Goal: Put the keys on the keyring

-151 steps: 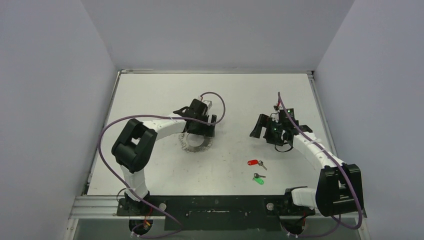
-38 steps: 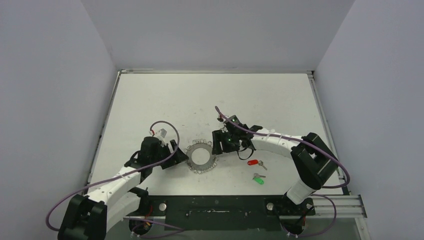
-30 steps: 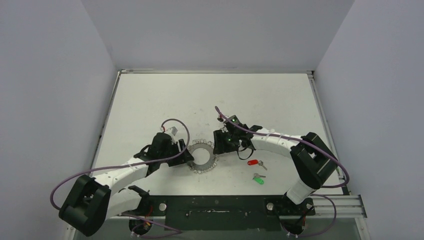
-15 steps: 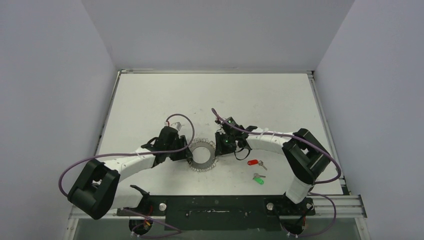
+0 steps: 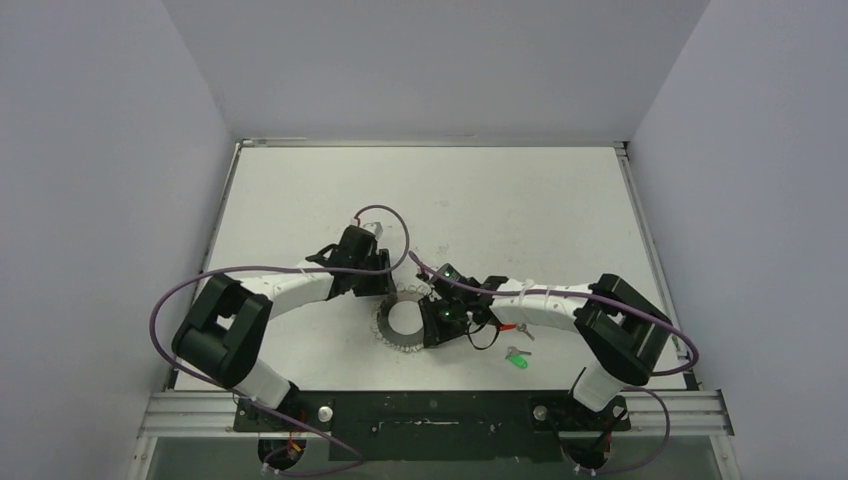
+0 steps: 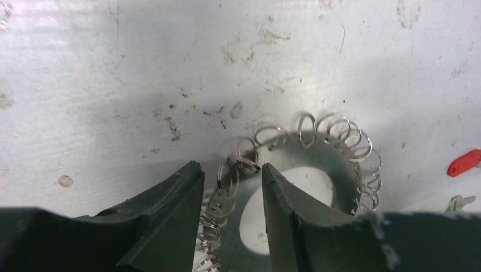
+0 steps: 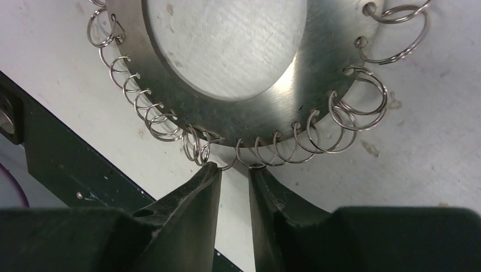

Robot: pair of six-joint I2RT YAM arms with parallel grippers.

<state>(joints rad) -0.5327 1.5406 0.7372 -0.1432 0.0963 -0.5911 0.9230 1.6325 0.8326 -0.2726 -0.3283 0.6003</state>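
The keyring [image 5: 398, 342] lies flat on the white table, a silver ring fringed with wire loops. My left gripper [image 5: 388, 293] is at its far-left rim. In the left wrist view the gripper [image 6: 230, 166] is partly open across the keyring's rim [image 6: 334, 164], one finger outside among the loops, the other in the hole. My right gripper [image 5: 430, 332] is at the near-right edge. Its jaws [image 7: 233, 168] stand a narrow gap apart, tips touching loops of the keyring [image 7: 272, 113]. The red-tagged key [image 5: 508, 326] [image 6: 464, 162] and the green-tagged key [image 5: 517, 361] [image 6: 460, 200] lie to the right, untouched.
The black base rail [image 5: 440, 410] [image 7: 57, 164] runs along the table's near edge, close behind the right gripper. Purple cables loop over both arms. Grey walls enclose the table on three sides.
The left gripper moved from the ring's left side to its far-left rim and narrowed over it. The right gripper swung from the ring's far right to its near right and narrowed.
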